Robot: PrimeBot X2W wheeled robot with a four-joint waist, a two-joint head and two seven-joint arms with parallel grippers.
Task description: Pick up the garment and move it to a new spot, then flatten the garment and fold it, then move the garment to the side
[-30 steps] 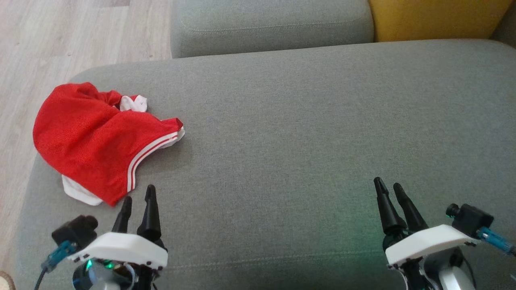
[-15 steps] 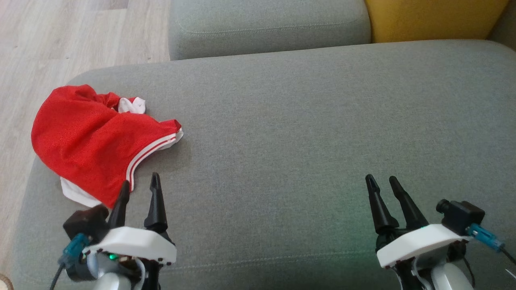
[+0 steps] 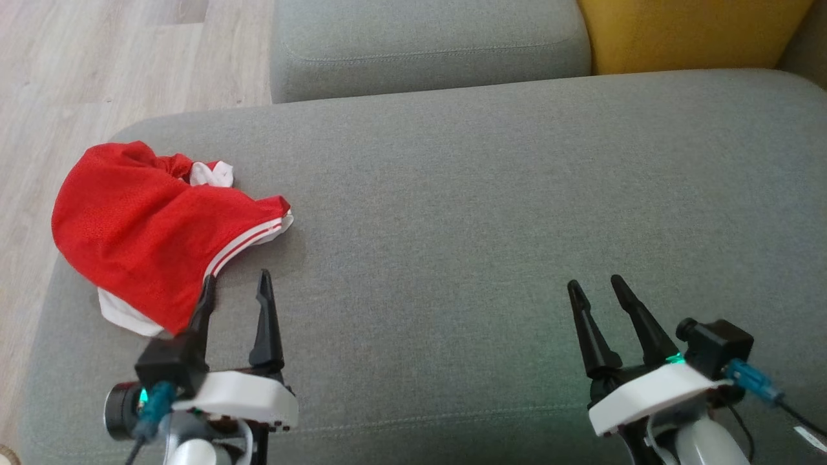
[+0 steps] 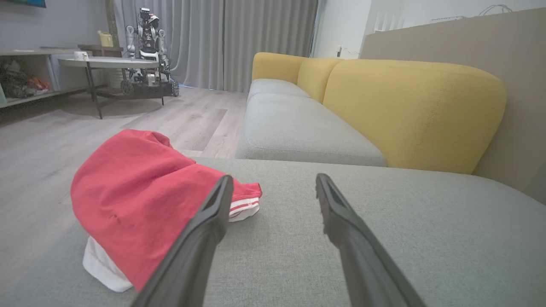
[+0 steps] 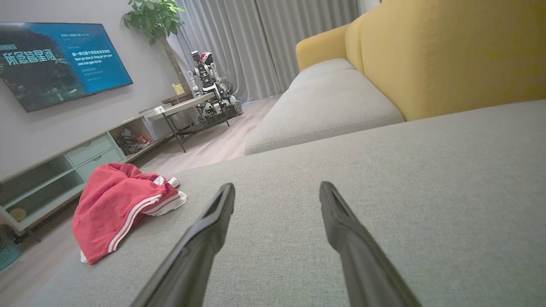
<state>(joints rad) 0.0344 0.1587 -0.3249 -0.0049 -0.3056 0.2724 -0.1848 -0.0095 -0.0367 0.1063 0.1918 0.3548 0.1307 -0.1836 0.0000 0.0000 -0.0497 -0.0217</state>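
1. The left gripper (image 3: 236, 278) has its jaws spread wide and holds nothing; bare grey sofa cushion (image 3: 452, 194) shows between them.
2. The red garment (image 3: 142, 232) with white stripes lies crumpled on the cushion, just ahead and to the left of those jaws. Its striped hem lines up with the tip of the left-hand jaw; I cannot tell whether they touch.
3. The right gripper (image 3: 593, 282) is also wide open and empty, with the garment well apart to the left of its jaws.
4. A yellow backrest (image 3: 685, 32) stands beyond the right jaws.
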